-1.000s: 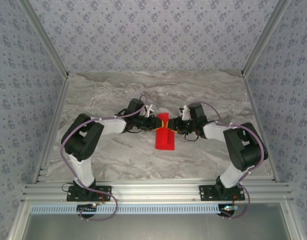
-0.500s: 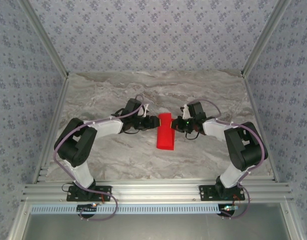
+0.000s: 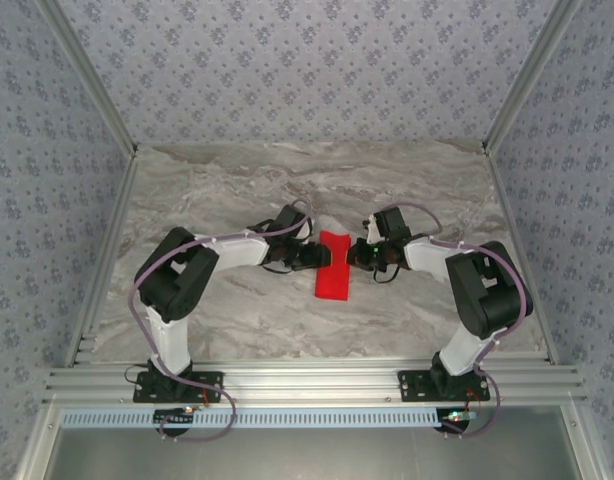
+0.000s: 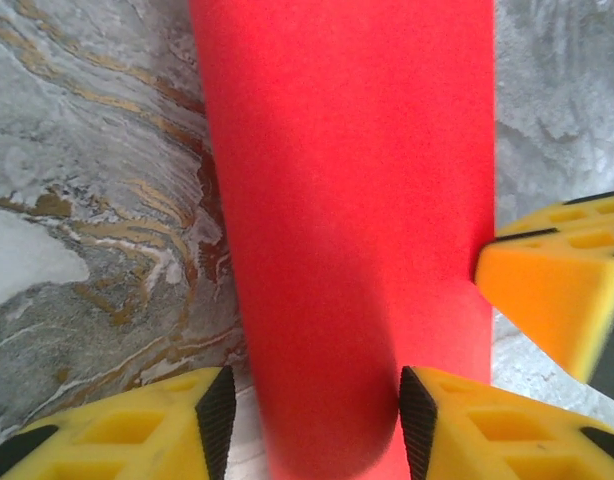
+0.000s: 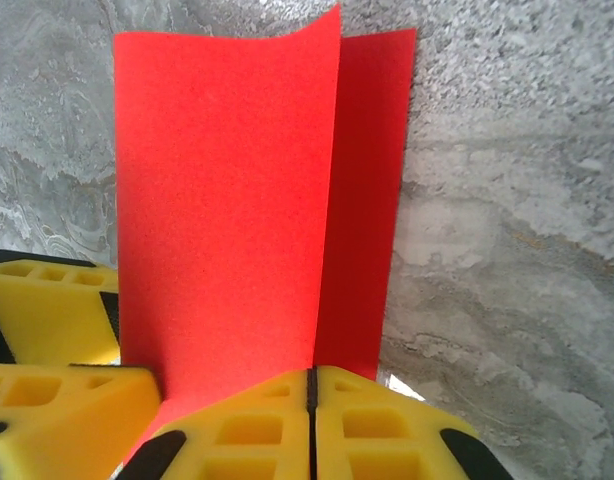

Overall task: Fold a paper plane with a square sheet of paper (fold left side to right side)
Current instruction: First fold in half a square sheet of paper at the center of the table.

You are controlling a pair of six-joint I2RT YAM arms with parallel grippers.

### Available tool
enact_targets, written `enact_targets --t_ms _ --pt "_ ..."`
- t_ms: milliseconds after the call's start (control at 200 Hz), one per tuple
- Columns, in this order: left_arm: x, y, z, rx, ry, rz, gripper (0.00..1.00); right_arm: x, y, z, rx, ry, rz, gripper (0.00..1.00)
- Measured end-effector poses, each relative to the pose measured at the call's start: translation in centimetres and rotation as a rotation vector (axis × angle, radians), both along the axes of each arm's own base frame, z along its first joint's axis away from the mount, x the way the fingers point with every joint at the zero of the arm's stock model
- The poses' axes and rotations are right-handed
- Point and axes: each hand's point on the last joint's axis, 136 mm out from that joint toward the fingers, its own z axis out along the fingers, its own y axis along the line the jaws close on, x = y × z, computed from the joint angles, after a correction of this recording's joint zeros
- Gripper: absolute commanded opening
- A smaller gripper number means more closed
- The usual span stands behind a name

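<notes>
The left-to-right fold is in hand: the square sheet of paper, doubled over at the middle of the counter, is pinched at its edges by the right gripper. The left gripper is spread around the rounded fold, which is judged to need pressing flat next.

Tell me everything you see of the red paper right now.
The paper is thin, plain bright red and unmarked. It is folded over into a narrow two-layer strip that lies on the marble table between the arms. The fold is rounded, not pressed flat, and the upper layer bows up off the lower one. The right gripper is shut on the free edge, and the left gripper has its fingers apart astride the rounded fold.
</notes>
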Motion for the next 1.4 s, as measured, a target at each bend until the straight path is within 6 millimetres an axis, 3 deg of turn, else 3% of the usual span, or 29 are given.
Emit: enact_targets --t_ms 200,405,530,750,1399 --pt "-0.1 0.0 -0.4 0.055 -0.001 -0.002 0.44 0.1 -1.1 1.0 -0.055 -0.049 -0.018 0.45" --pt "-0.1 -0.2 -0.5 0.109 -0.009 -0.013 0.45 0.0 -3.6 5.6 -0.126 -0.199 -0.076 0.57" --pt "0.0 -0.2 -0.6 0.132 -0.014 -0.019 0.45 -0.5 -5.0 6.9 -0.163 -0.239 -0.106 0.62" --pt "0.0 -0.2 -0.7 0.153 -0.010 -0.026 0.45 -1.8 -6.4 6.7 -0.209 -0.230 -0.118 0.65" --pt "-0.1 -0.3 -0.8 0.188 -0.012 -0.048 0.47 -2.4 -6.3 6.1 -0.201 -0.207 -0.104 0.65"
